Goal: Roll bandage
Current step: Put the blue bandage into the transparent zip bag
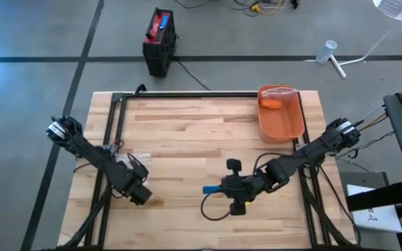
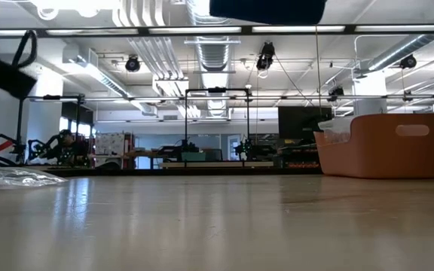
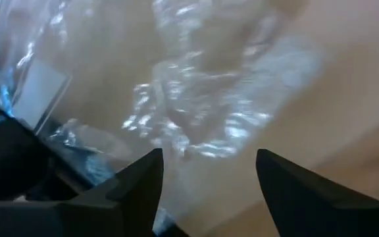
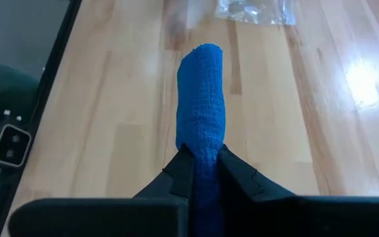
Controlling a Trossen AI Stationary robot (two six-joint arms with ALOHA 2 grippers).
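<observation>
A blue bandage [image 4: 201,99] is folded or rolled into a narrow, flat bundle. It sticks out past the fingertips of my right gripper [image 4: 201,155], which is shut on it near the table's front middle [image 1: 223,188]. The bundle's free end [image 1: 206,189] points toward the table's left. My left gripper [image 3: 206,174] is open at the front left [image 1: 140,193]. A crumpled clear plastic wrapper [image 3: 196,99] lies just beyond its fingertips on the table [image 1: 132,162]. My right gripper pinches the bandage bundle between its two fingers at the bundle's near end [image 4: 202,151]. The fingers come slanting down from the table's right and lie along the bundle. The bundle's free end [image 4: 201,56] reaches left over the wood; whether it rests on the table does not show.
An orange bin [image 1: 282,115] stands at the back right with an orange object and a clear bag in it; it also shows in the low view [image 2: 383,147]. A black frame rail [image 1: 187,95] runs along the table's far edge. A black cable loops [image 1: 211,209] near the front.
</observation>
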